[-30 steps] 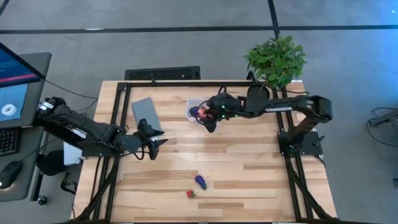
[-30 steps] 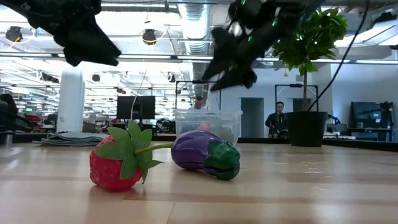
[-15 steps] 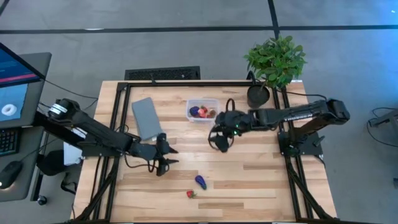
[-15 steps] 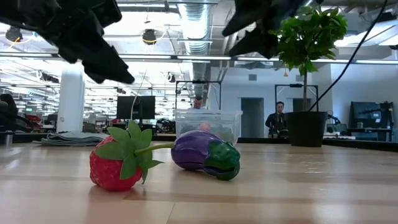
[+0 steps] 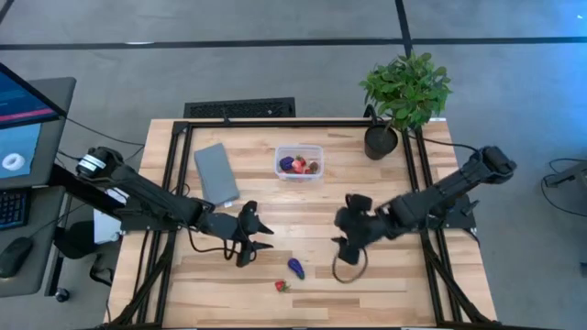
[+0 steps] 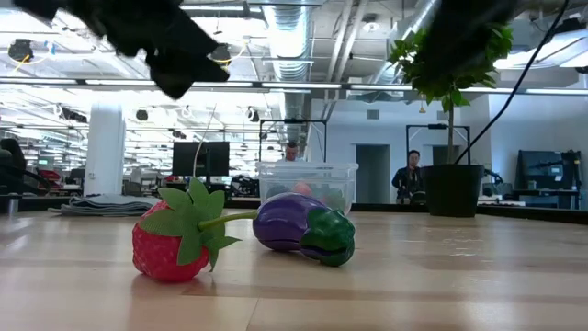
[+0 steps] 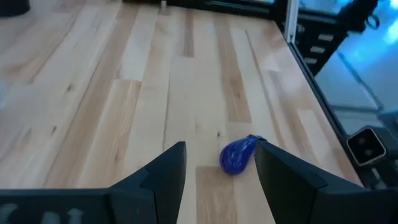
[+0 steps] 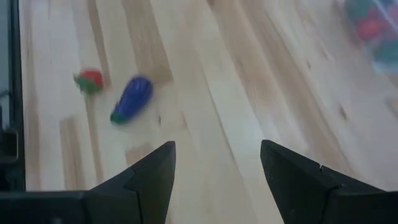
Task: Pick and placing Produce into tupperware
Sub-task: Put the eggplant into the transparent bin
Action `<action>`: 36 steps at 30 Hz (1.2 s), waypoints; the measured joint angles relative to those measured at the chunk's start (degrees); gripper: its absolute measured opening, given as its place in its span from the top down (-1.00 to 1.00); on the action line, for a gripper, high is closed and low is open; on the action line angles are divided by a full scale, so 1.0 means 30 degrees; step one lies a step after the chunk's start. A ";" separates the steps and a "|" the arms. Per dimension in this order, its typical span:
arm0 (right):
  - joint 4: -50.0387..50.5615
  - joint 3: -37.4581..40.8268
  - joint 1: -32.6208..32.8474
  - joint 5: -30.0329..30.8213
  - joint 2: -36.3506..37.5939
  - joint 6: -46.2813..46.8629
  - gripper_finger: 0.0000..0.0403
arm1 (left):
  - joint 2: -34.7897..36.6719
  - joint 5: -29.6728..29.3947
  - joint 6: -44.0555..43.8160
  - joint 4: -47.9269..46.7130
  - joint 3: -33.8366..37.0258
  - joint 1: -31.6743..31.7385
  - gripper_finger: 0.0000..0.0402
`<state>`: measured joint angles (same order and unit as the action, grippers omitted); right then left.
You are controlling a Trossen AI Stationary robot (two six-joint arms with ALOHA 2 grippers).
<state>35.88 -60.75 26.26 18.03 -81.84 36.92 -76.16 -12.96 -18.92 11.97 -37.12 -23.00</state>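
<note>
Wooden table [image 5: 385,183], clear tupperware [image 5: 299,163] with several produce pieces [image 5: 298,165].

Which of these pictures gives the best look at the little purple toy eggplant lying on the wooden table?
The low view: the purple toy eggplant fills the foreground, sharp, green cap visible, beside the red strawberry. The high view shows only a tiny purple speck; the left wrist view shows it small; the right wrist view shows it blurred.

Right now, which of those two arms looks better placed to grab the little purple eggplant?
Probably the left. The left gripper is open, nearer the eggplant, which its wrist view shows just ahead between its fingers. The right gripper, also open, sits slightly farther away.
</note>
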 joint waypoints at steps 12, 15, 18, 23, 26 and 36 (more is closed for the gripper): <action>0.0155 0.2890 0.5640 0.3833 0.0328 0.7900 -0.29 | -0.2803 0.1578 0.2983 -0.7933 -0.5902 0.0039 0.10; -0.0266 0.3333 0.6964 0.5321 0.0328 1.0134 -0.29 | -0.4538 0.2573 0.4686 -0.9788 -0.7691 0.0033 0.10; -0.0328 0.3668 0.8086 0.6798 0.0328 1.2390 -0.29 | -0.6268 0.3366 0.6773 -1.1543 -0.9540 0.0066 0.10; -0.0086 0.3869 0.9639 0.8175 0.0328 1.5613 -0.29 | -0.8629 0.4071 0.9892 -1.3223 -1.1784 0.0370 0.10; 0.0016 0.3876 1.0112 0.8574 0.0328 1.6675 -0.29 | -0.9425 0.4280 1.1042 -1.3404 -1.2448 0.0629 0.10; 0.0584 0.3876 1.0474 0.8589 0.0328 1.7709 -0.29 | -1.1517 0.5414 1.2112 -1.3270 -1.3535 0.1027 0.10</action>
<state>37.63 -49.12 57.69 43.80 -80.86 90.05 -110.71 3.28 17.41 -27.84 -77.72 -19.92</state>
